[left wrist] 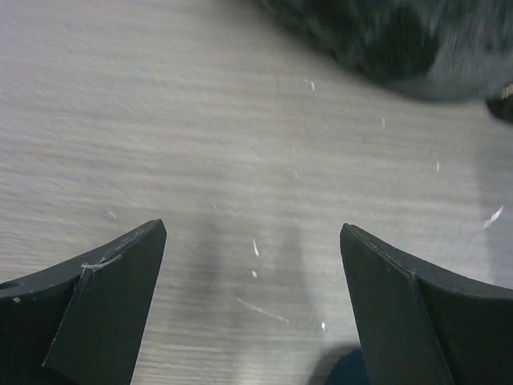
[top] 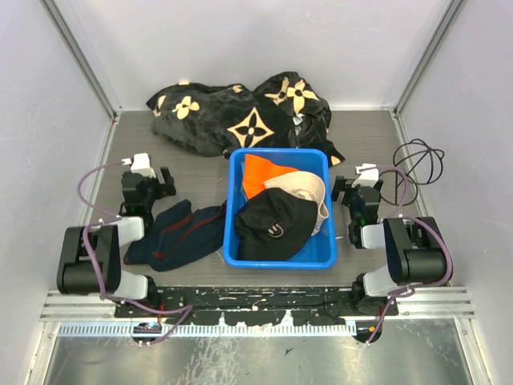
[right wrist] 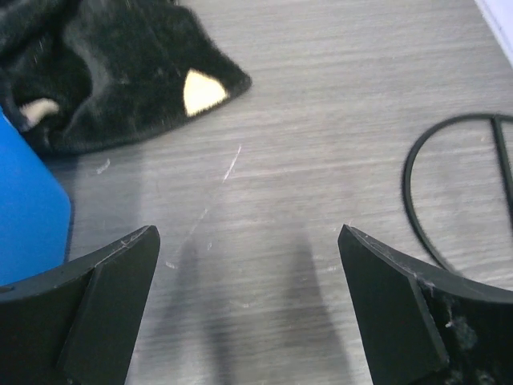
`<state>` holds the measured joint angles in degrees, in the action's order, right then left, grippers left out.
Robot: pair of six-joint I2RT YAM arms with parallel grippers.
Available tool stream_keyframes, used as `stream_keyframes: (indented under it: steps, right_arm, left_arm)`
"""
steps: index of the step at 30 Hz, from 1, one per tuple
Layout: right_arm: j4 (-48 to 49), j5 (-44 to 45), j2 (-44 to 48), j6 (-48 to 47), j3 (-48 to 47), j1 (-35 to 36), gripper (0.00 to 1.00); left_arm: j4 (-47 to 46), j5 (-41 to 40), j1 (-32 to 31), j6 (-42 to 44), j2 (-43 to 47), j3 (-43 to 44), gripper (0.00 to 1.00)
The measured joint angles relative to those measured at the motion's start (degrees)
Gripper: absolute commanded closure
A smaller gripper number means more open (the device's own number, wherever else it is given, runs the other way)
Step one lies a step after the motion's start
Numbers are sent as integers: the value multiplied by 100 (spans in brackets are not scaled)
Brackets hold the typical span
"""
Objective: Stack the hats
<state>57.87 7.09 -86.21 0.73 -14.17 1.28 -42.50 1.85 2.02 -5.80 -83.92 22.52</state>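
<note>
Three hats lie in a blue bin (top: 236,200) at the table's middle: a black hat (top: 272,224) in front, a beige hat (top: 303,188) behind it and an orange hat (top: 260,172) at the back left. My left gripper (top: 148,178) is in motion left of the bin, open over bare table (left wrist: 252,228) with nothing between its fingers. To the right of the bin my right gripper (top: 358,191) is open too, above bare wood (right wrist: 248,233). The bin's blue corner (right wrist: 28,208) shows at the left of the right wrist view.
A large black cloth with tan flowers (top: 240,116) is heaped behind the bin; its edge (right wrist: 120,72) lies ahead of the right gripper. A dark navy garment with red stripes (top: 180,233) lies left of the bin. A black cable loop (top: 421,164) lies at the right.
</note>
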Motion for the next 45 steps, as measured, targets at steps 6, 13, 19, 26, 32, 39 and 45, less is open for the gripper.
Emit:
stream_keyframes:
  steps: [6,13,19,26,32,39,45]
  right_arm:
    - [-1537,33,761,48,-920,0,0]
    - [-3027,11,1279,444,-1880,0,0]
    - [-4122,4,1370,763,-2852,0,0]
    - [-5106,-146,1412,935,-3707,0,0]
    - [-5831,-155,1832,918,-3759,0,0]
    - [-6408,15,2339,800,-3862,0,0]
    - [-6780,181,2625,787,-4011,0,0]
  left_arm:
    - [1978,-540,4,-216,1141,1250,2]
    - [3775,-50,9,-634,1250,3152,2]
    - [4597,1797,-39,-1342,-417,5713,2]
    - [5469,3617,-741,-2009,-3018,8717,2]
    - [5954,3873,-1355,-2428,-4374,10354,2]
    - [6033,3812,-1808,-2846,-5368,11427,2]
    - [5025,4284,-1945,-4015,-6756,12312,2]
